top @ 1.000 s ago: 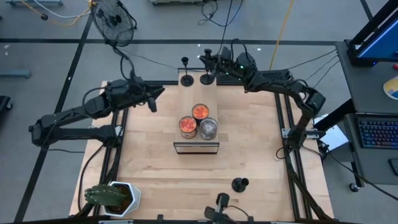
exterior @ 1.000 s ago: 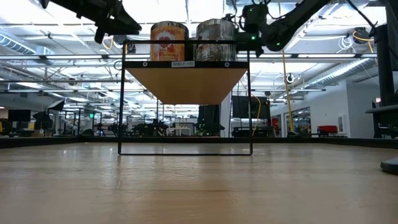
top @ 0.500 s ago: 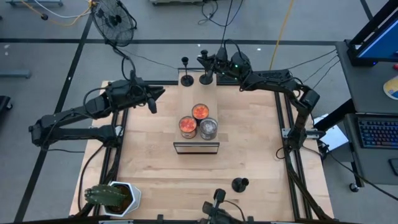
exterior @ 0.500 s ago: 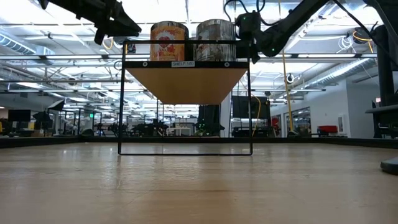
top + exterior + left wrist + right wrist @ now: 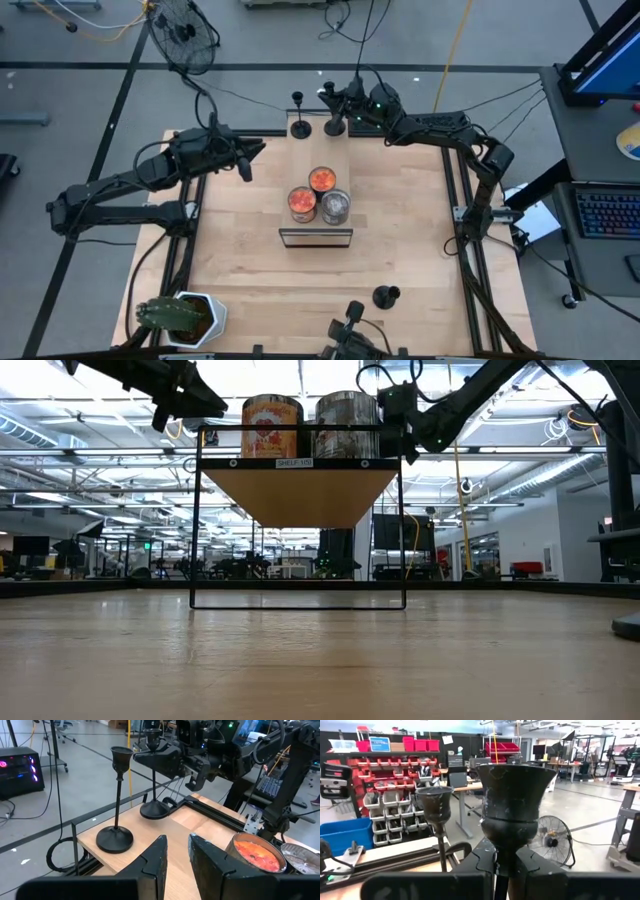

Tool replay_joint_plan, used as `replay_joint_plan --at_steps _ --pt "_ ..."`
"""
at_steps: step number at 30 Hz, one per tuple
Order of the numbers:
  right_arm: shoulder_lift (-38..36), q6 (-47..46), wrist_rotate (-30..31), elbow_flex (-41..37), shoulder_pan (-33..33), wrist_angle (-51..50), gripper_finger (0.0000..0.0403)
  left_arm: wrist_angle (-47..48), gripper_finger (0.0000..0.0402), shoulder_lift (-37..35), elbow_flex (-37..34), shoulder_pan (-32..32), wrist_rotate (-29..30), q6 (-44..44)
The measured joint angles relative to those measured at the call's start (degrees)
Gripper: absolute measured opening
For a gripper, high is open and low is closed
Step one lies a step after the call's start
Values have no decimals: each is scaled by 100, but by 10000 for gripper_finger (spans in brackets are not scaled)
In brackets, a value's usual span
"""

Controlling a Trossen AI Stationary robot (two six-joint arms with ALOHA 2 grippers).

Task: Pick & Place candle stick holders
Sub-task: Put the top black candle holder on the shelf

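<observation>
Right wrist view shows the right gripper (image 5: 502, 862) squeezing a candle stick holder (image 5: 516, 810) at its stem, on the shelf's (image 5: 330, 160) far end beside a second holder (image 5: 298, 118). Bumping that neighbour could tip it. The left gripper (image 5: 176, 855) waits, narrowly open, holding nothing. Only the high view shows the whole of a third holder (image 5: 385, 296), probably lying near the table's edge.

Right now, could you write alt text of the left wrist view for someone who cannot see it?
The right arm's pincer is shut on the thin stem of a tall matte-black candle stick holder standing on a light wooden shelf. A second black holder stands free beside it. An open tin of orange-red contents sits nearby, and the left pincer waits in the foreground.
</observation>
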State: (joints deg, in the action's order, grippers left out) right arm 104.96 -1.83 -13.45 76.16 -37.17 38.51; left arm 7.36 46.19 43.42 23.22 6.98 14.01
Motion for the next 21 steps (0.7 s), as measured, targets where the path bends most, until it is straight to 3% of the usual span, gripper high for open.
replay_joint_plan --at_steps 21 --pt "218 67 141 -2 4 114 28 -15 88 2 0 0 -155 142"
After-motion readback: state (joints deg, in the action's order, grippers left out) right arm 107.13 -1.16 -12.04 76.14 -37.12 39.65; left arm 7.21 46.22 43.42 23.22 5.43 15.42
